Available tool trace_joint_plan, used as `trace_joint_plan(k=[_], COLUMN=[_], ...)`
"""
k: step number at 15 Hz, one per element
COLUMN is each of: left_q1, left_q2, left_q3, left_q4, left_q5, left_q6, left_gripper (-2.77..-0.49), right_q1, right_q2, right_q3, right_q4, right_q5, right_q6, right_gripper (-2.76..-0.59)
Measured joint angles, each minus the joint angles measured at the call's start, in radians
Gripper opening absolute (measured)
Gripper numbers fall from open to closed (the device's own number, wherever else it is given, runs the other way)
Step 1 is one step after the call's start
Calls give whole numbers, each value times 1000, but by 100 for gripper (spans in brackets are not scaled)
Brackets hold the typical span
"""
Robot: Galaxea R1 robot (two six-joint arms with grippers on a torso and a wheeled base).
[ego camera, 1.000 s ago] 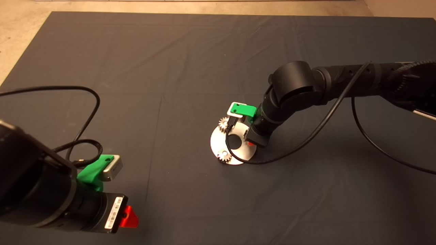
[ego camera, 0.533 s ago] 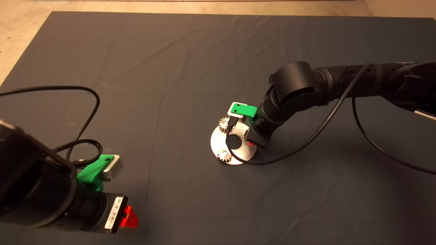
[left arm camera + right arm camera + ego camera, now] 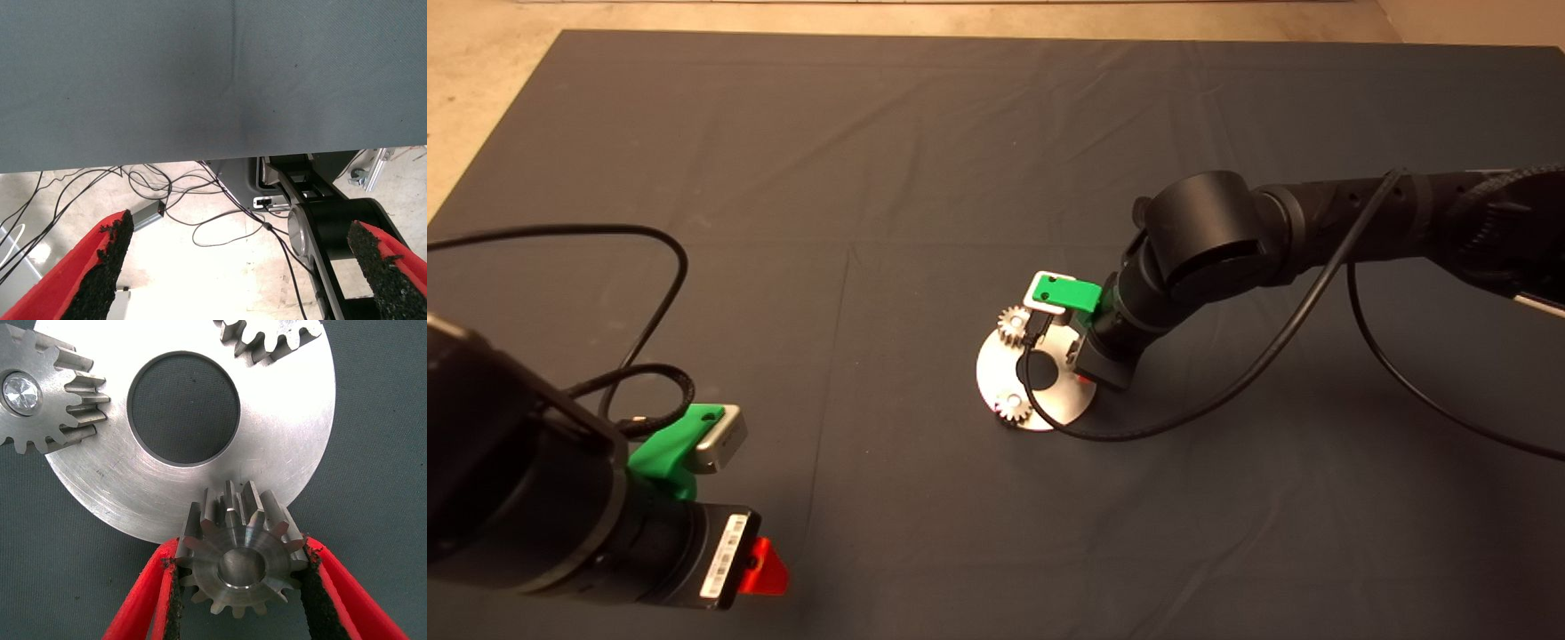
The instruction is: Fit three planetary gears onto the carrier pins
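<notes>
Right gripper (image 3: 239, 587) sits over the disc (image 3: 996, 378), at its rim on the side facing the right arm. Its fingers (image 3: 143, 603) are closed narrowly on the third gear (image 3: 241, 557), pads touching the teeth on both sides. The gear's bore shows dark; whether a pin is in it cannot be told. Two gears (image 3: 1013, 322) (image 3: 1013, 406) sit on pins (image 3: 20, 389) at the disc's opposite rim. Left gripper (image 3: 240, 267) is parked well apart from the disc, fingers wide apart, holding nothing.

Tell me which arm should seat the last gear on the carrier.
The right. Its gripper is already shut on the third gear at the disc's rim, with two gears already on pins. The left gripper is parked at the mat's near-left corner, open.
</notes>
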Motion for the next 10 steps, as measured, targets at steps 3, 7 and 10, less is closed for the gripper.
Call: trace_joint_plan(k=[3, 7, 10], left_q1=[0, 0, 0], left_q2=[0, 0, 0], left_q3=[0, 0, 0], left_q4=[0, 0, 0], left_q5=[0, 0, 0], left_q6=[0, 0, 0], left_gripper=[-95, -95, -95], right_q1=[0, -2, -1], right_q2=[0, 0, 0], right_q3=[0, 4, 4], right_q4=[0, 0, 0], right_q5=[0, -1, -1], right_q6=[0, 0, 0], right_gripper=[-231, -231, -231])
